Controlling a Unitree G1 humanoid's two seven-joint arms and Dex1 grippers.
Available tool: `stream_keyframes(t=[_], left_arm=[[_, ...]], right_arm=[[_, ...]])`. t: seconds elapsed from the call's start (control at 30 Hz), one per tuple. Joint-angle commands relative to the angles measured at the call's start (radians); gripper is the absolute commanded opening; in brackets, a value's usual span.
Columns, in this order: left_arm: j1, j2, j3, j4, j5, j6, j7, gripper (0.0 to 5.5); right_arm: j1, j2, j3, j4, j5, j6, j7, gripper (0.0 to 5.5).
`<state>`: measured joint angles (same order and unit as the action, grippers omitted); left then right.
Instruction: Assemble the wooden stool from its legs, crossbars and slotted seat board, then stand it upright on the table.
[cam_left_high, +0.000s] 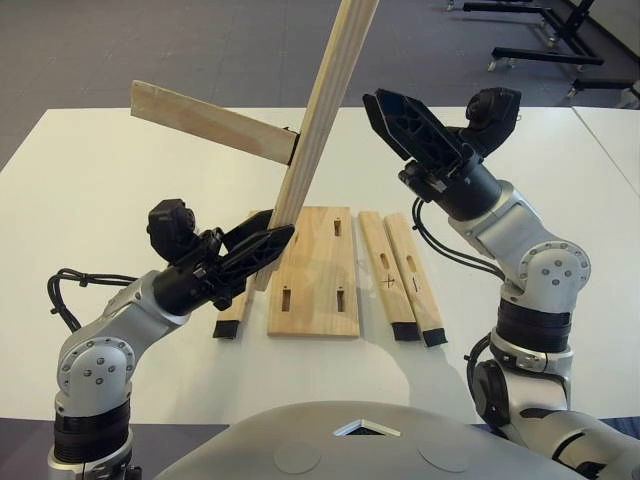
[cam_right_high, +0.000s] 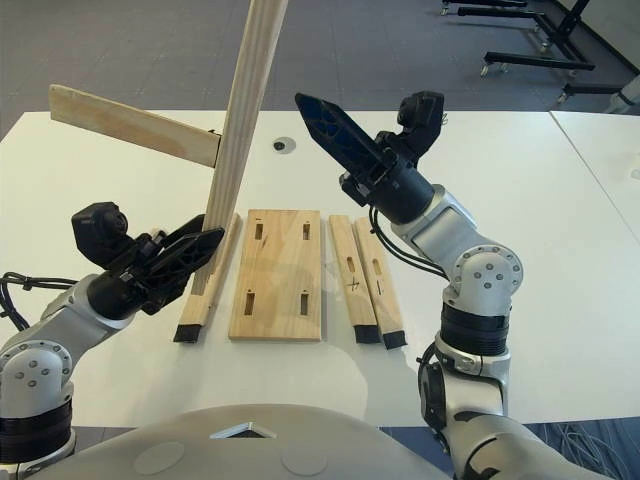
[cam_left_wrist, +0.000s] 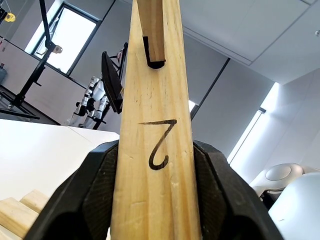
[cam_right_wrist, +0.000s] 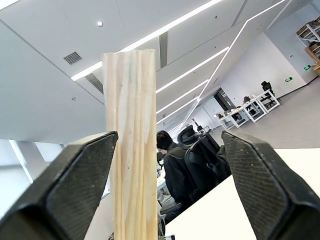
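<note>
held leg (cam_left_high: 320, 120) clamped near its lower end by left gripper (cam_left_high: 280, 238), jaws tight on both flat faces. it leans steeply up over the left edge of the seat board (cam_left_high: 315, 270). crossbar (cam_left_high: 210, 122) is plugged into the leg's slot and juts out high, left of the seat board. right gripper (cam_left_high: 378, 100) hangs above the board's far right corner, spread wide and empty. the leg's upper part stands beyond its fingertips, more in line with one pad; no contact yet. seat board flat on table (cam_left_high: 90, 200), four slots up. two loose legs (cam_left_high: 400, 275) lie just right of it, third loose leg (cam_left_high: 232, 315) just left.

judgement: next is a second grip on the held leg. centre it first, close squarely on the flat faces, avoid side push that could unseat the crossbar.
</note>
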<state>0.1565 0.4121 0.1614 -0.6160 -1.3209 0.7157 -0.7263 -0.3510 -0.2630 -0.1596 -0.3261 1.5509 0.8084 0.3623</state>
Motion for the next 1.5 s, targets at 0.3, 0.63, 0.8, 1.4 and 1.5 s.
stream_keyframes(t=[0.3,0.63,0.8,1.4,1.5], left_arm=[[0.017,0.023,-0.047,0.022,0.035,-0.007,-0.047,2.02],[0.019,0.039,-0.078,0.023,0.084,-0.008,-0.079,2.02],[0.008,0.034,-0.072,0.039,0.086,-0.017,-0.084,2.02],[-0.009,0.012,-0.067,0.106,0.107,-0.051,-0.118,2.64],[-0.015,0.007,-0.066,0.14,0.139,-0.07,-0.127,3.13]], right_arm=[[-0.065,0.046,0.106,-0.022,0.032,0.025,0.006,3.82],[-0.093,0.075,0.1,0.018,0.008,-0.013,-0.02,3.58],[-0.089,0.075,0.096,0.014,0.022,-0.009,-0.015,2.6],[-0.048,0.054,0.071,-0.071,-0.136,-0.096,0.077,2.09],[-0.043,0.022,0.067,-0.102,-0.212,-0.125,0.145,2.09]])
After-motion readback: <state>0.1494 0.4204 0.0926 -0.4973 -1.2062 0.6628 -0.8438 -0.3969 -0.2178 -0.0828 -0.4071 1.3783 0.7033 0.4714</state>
